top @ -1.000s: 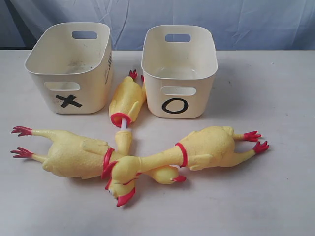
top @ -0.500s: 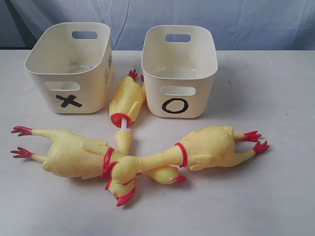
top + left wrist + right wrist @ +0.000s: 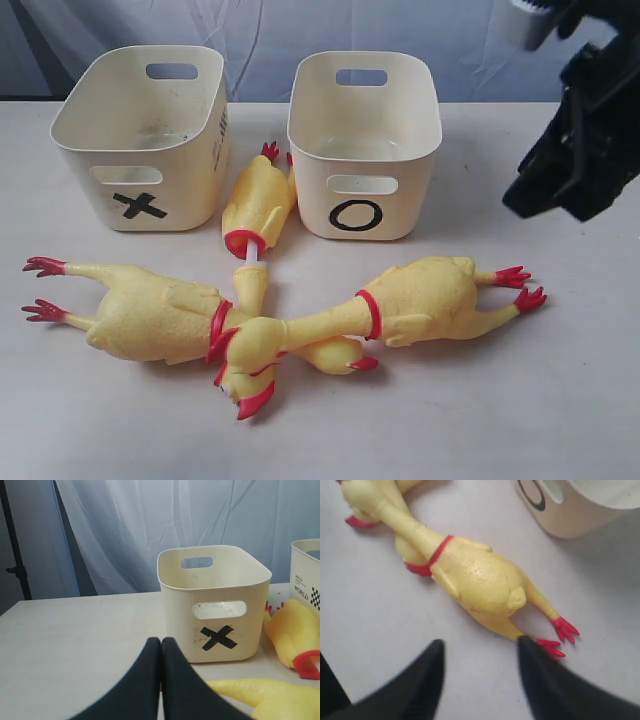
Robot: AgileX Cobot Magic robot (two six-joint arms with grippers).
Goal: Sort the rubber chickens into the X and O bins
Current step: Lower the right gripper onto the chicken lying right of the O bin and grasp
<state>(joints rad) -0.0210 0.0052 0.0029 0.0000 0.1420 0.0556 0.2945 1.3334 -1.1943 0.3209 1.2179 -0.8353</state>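
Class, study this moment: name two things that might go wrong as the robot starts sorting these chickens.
1. The neck of the right chicken crosses the other heads, so the open right claw lifting it may drag the left chicken along.
2. The middle chicken lies in the gap between the X bin and O bin; a claw reaching there might knock a bin.

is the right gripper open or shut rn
Open: the right gripper has its fingers spread wide apart, holding nothing.
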